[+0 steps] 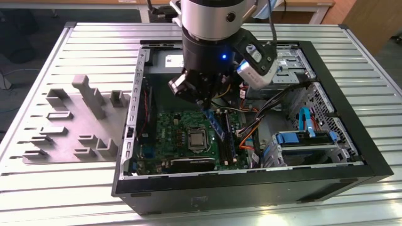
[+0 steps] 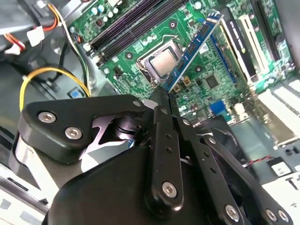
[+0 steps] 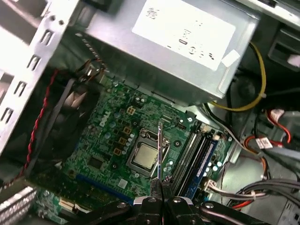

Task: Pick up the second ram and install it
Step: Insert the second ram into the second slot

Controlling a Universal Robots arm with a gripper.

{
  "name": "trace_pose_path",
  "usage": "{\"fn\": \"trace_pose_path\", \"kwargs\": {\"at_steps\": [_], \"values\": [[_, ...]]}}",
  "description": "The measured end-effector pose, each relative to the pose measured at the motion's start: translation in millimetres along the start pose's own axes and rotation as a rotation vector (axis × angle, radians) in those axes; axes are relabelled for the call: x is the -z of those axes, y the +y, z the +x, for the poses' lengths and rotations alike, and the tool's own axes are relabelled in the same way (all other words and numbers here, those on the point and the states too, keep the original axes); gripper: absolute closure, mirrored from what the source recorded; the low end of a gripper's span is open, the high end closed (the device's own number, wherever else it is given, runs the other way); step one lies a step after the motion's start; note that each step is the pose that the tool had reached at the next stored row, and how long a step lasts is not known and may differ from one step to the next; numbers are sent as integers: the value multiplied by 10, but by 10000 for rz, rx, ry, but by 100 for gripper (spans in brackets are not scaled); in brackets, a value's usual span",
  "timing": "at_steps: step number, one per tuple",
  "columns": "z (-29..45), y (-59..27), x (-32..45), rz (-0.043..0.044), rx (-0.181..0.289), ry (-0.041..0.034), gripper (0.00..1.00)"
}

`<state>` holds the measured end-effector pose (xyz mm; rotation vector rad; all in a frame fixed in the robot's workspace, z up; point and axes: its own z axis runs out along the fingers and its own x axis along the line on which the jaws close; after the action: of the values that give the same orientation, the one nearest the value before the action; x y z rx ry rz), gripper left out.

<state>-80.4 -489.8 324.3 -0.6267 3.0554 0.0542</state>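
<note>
In the exterior view, the second ram [image 1: 217, 126] is a thin blue stick clamped in the gripper [image 1: 206, 107]. It hangs over the motherboard [image 1: 169, 127] inside the open computer case [image 1: 251, 188], which stands on the slatted table [image 1: 63, 188] nearer that table's edge on the exterior view's right. Its long axis slopes down and away from the gripper, and the fingers hide its upper end.

In the second wrist view, the gripper [image 2: 165, 91] pinches one end of the stick [image 2: 194, 49]. The board is blue-green with small dark chips, and it points straight away from the fingertips, over the processor [image 2: 164, 63].

In the first wrist view, the stick [image 3: 159, 150] shows edge-on as a thin line. It rises from the gripper [image 3: 161, 190] between the processor [image 3: 144, 157] and the memory slots [image 3: 192, 154]. Its chips are hidden, and I cannot tell whether it touches the board.
</note>
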Motion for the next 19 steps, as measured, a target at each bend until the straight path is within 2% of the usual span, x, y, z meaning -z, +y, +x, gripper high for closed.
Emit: {"fn": "trace_pose_path", "kwargs": {"at_steps": [19], "values": [[1,-1,-42,98,-3458,-102,87]]}}
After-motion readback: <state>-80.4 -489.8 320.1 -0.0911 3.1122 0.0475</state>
